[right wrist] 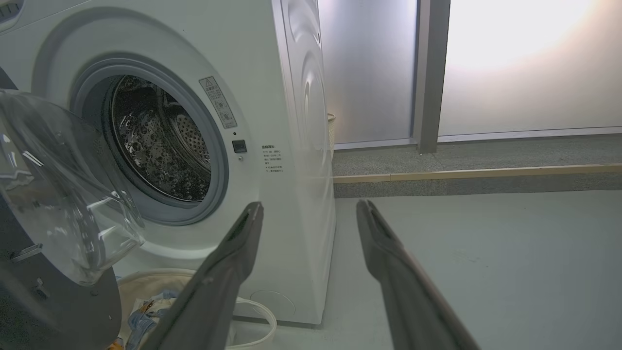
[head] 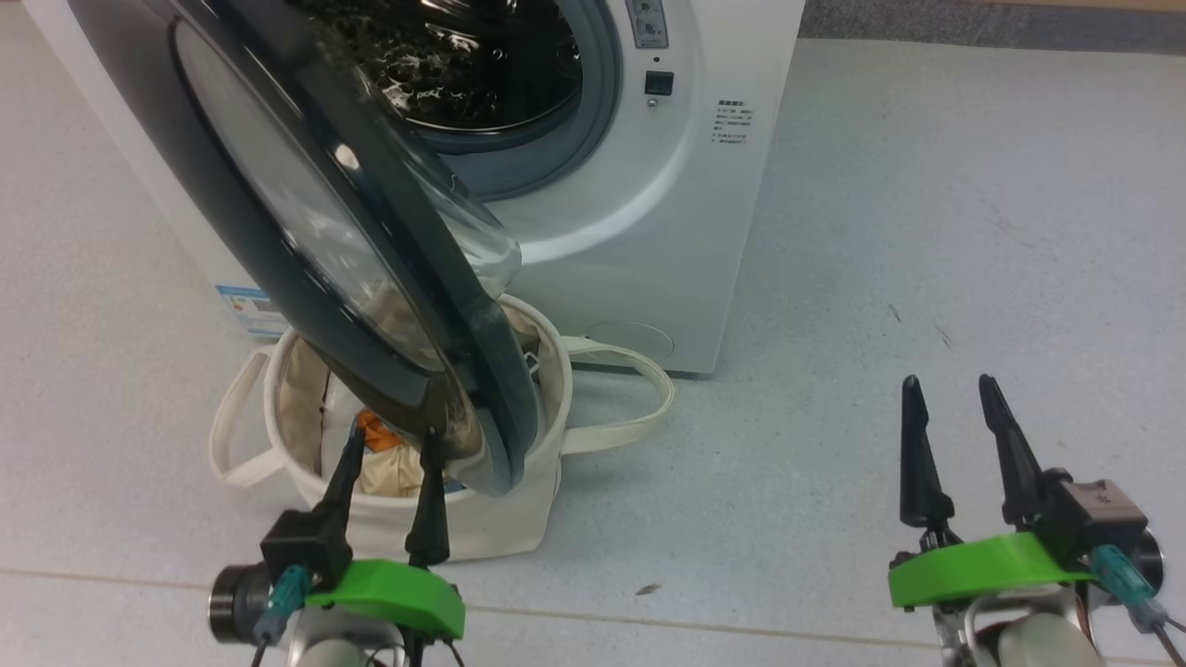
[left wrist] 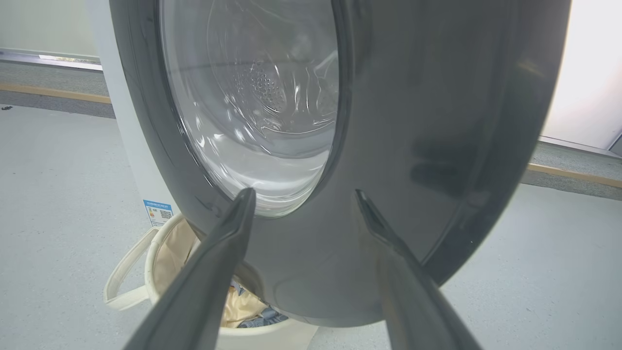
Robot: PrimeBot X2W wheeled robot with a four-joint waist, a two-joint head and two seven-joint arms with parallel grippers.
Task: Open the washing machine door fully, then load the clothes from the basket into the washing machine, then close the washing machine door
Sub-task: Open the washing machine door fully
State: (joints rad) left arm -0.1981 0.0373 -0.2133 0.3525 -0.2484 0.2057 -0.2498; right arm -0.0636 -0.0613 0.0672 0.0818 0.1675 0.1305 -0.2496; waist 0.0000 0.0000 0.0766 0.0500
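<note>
**Left gripper (head: 393, 434) spread at the door rim; right gripper (head: 948, 380) spread, empty**

Left gripper: two long dark fingers apart, nothing between them. In the head view the tips overlap the lower rim of the large round washing machine door (head: 232, 213) with its glossy black rim and bulging clear glass bowl. In the left wrist view the left gripper (left wrist: 303, 192) points at the door's outer face (left wrist: 437, 146), one tip over the glass and one over the rim. Cannot tell whether there is contact.

Right gripper: fingers apart, holding nothing, over bare grey floor (head: 927, 232), well to the right of the machine. In the right wrist view it (right wrist: 310, 203) points past the front right corner of the white front-loading washing machine (right wrist: 272, 97).

Door: partly open, swung out from the machine's left side. The steel drum (head: 463, 56) is exposed inside its grey rubber seal. The door's lower edge hangs over the basket.

Basket: round cream canvas tub (head: 482, 528) with two long loop handles. It stands on the floor just in front of the machine (head: 649, 232), half under the door.

Clothes: soft garments in orange, cream and blue (head: 375, 431) lie inside the basket, partly hidden by the door. A light blue piece (right wrist: 146, 308) shows in the right wrist view.

Small blue label sticker (head: 250, 310) low on the machine front, behind the basket.
</note>
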